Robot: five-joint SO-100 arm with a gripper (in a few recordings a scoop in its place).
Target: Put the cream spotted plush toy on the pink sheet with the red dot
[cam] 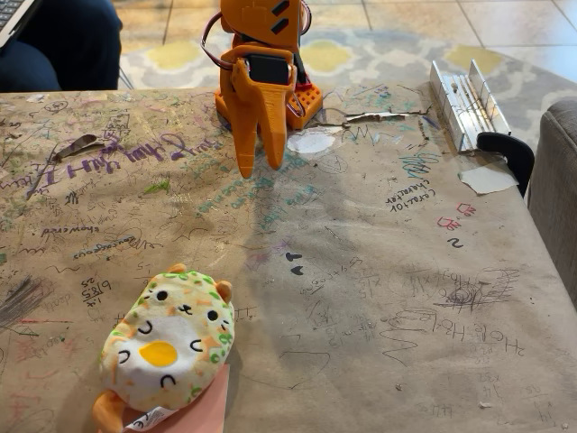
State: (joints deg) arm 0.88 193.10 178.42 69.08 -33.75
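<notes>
In the fixed view, the rounded cream spotted plush toy, soft with orange and green spots, small orange ears and feet, a white face and a yellow-orange belly patch, lies at the near left of the brown paper-covered surface, which is scribbled all over with pen marks and writing. The toy rests partly on the salmon-pink paper sheet, whose visible corner pokes out beneath its lower right side at the bottom edge of the frame; the sheet's red dot cannot be seen. Well apart from the toy, at the far side of the surface, stands the orange plastic arm, its end effector pointing downward with the two finger tips slightly parted just above the paper, holding nothing. To the right at the far edge lies a silver metal rail, and a person's dark-clothed legs show behind the surface at upper left.
</notes>
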